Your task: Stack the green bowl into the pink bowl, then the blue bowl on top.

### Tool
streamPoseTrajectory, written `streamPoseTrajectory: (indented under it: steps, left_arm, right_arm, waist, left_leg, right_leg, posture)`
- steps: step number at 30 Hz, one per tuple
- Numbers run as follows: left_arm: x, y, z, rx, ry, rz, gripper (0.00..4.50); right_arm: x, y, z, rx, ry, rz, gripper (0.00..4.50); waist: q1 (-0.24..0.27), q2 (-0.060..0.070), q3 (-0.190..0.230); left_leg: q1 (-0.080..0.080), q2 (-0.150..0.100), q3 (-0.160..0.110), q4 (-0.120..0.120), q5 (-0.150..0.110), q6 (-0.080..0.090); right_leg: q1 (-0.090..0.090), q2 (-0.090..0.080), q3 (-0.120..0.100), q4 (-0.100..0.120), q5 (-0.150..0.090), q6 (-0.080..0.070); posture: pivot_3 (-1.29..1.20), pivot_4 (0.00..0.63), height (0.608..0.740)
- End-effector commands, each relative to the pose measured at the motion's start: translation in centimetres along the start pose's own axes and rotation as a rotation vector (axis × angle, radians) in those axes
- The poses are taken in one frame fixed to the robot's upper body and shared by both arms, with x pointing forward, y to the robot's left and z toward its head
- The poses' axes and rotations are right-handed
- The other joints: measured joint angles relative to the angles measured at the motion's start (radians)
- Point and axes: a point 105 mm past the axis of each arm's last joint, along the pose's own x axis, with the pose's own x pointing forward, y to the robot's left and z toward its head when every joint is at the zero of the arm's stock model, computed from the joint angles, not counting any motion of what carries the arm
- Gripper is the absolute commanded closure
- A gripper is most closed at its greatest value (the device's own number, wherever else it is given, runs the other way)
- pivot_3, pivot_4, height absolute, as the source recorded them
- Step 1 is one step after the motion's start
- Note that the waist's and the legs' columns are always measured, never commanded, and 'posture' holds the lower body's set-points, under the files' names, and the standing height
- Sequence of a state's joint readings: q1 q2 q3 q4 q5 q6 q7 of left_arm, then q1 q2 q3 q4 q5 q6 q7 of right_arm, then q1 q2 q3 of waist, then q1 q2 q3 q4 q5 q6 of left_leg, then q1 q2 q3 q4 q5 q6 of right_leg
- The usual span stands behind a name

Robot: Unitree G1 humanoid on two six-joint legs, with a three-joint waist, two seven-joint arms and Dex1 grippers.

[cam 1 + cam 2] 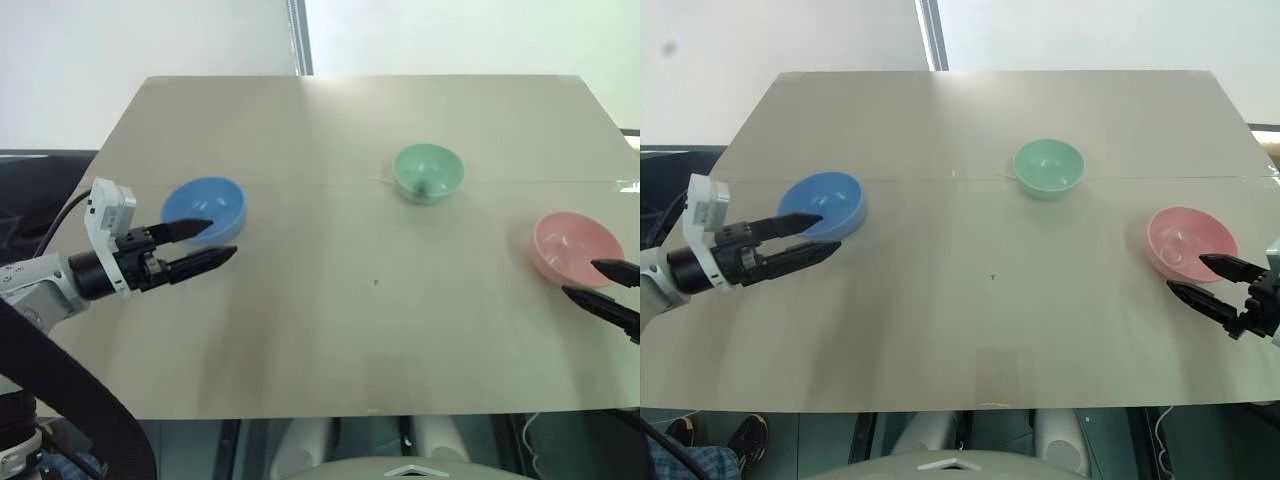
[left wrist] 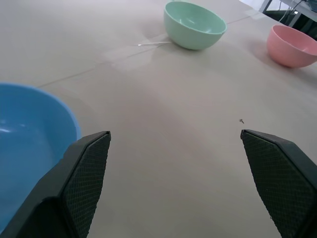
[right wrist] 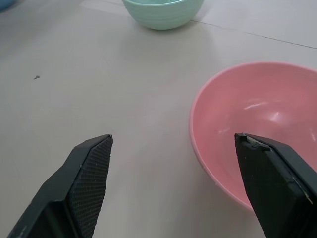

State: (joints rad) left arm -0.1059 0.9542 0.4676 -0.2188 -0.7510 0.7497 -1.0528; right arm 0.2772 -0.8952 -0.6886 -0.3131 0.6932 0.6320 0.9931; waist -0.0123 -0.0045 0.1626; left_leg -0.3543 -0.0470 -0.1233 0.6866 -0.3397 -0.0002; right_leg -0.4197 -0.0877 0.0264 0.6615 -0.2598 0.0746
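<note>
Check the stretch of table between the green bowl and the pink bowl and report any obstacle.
Nothing visible stands in the way. Only bare table lies between the green bowl and the pink bowl. The blue bowl sits far off on the left.

I see smooth, slightly glossy plastic on the green bowl [image 1: 428, 171], the same sheen on pink bowl [image 1: 1189, 242] and blue bowl [image 1: 206, 208] either side, matt paper-like beige table [image 1: 330, 330], fingertips [image 2: 89, 168] of cross-hatched matt black.

Bare test room: paper-covered table [image 1: 330, 330], blank white wall [image 1: 140, 35].
</note>
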Motion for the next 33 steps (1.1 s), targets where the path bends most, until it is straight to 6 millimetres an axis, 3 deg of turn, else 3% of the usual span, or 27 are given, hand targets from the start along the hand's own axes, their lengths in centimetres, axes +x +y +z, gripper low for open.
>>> streamPoseTrajectory:
  steps: [1,11,17,29,32,33]
  left_arm:
    - [0.1,-0.1,1.2,0.114,0.007,-0.035,0.06]
    - [2.3,-2.8,4.0,0.386,0.02,-0.248,0.06]
    - [3.0,-4.3,5.3,0.484,-0.018,-0.344,0.06]
    - [2.8,-5.9,7.6,0.473,-0.106,-0.438,0.06]
    - [2.7,-6.0,7.5,0.464,-0.1,-0.442,0.03]
    - [2.7,-6.1,7.4,0.462,-0.096,-0.443,0.03]
  right_arm:
    - [0.0,0.4,1.1,-0.051,-0.008,0.014,0.19]
    - [1.8,-0.6,1.6,-0.094,0.034,0.012,0.19]
    - [2.9,-2.3,0.4,-0.144,0.204,-0.065,0.19]
    - [4.9,-4.1,-2.3,-0.306,0.551,-0.148,0.19]
    - [5.2,-4.0,-2.5,-0.351,0.579,-0.132,0.97]
    - [5.4,-3.9,-2.5,-0.356,0.579,-0.128,1.61]
  waist:
    - [0.0,0.0,0.0]
    - [-0.001,0.0,0.0]
    - [-0.002,0.0,0.0]
    - [-0.005,0.0,0.0]
    - [-0.005,0.0,0.0]
    - [-0.005,0.0,0.0]
  left_leg:
    - [0.0,0.0,0.0,0.0,0.0,0.0]
    - [0.0,-0.001,0.001,0.0,0.0,0.0]
    - [0.0,-0.002,0.001,0.001,0.0,0.0]
    - [-0.001,-0.002,0.001,0.001,0.0,0.0]
    - [-0.001,-0.002,0.001,0.002,0.0,0.0]
    - [-0.001,-0.002,0.001,0.002,0.0,0.0]
  right_leg:
    - [0.0,0.0,0.0,0.0,0.0,0.0]
    - [0.0,0.0,0.0,0.0,0.0,0.0]
    - [0.0,0.0,0.0,0.0,0.0,0.0]
    - [-0.001,0.001,-0.001,0.0,0.0,0.0]
    - [-0.001,0.001,-0.001,0.0,0.0,0.0]
    - [-0.001,0.001,-0.001,0.0,0.0,0.0]
  posture:
    - [0.0,0.15,0.74]
    - [0.0,0.15,0.74]
    - [0.0,0.15,0.74]
    - [0.0,0.15,0.74]
    - [0.0,0.15,0.74]
    - [0.0,0.15,0.74]
